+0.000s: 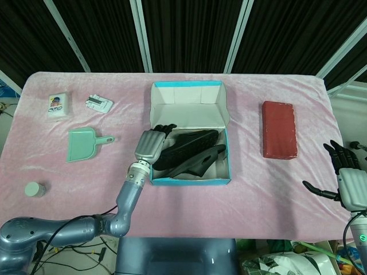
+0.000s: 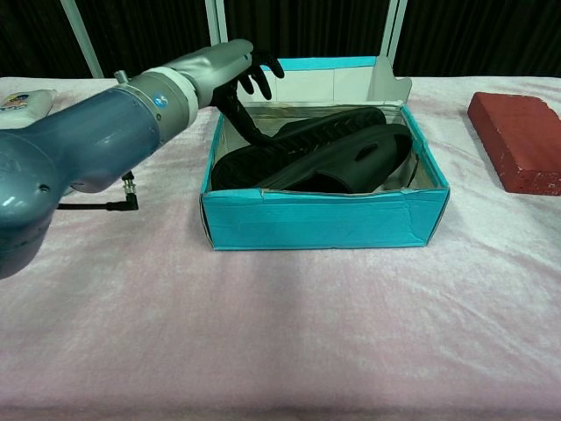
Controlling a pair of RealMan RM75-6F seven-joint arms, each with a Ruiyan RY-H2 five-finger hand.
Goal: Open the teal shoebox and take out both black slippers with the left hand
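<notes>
Over teal shoebox (image 1: 190, 172) left edge: left hand (image 1: 150, 146) fingers apart, empty; lid open. Next: lower, clasp nearest black slipper (image 2: 298, 145).

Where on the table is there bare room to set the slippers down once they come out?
Bare cloth lies between the teal shoebox and the red brick, and along the front edge. The far left holds the green dustpan and small items.
</notes>
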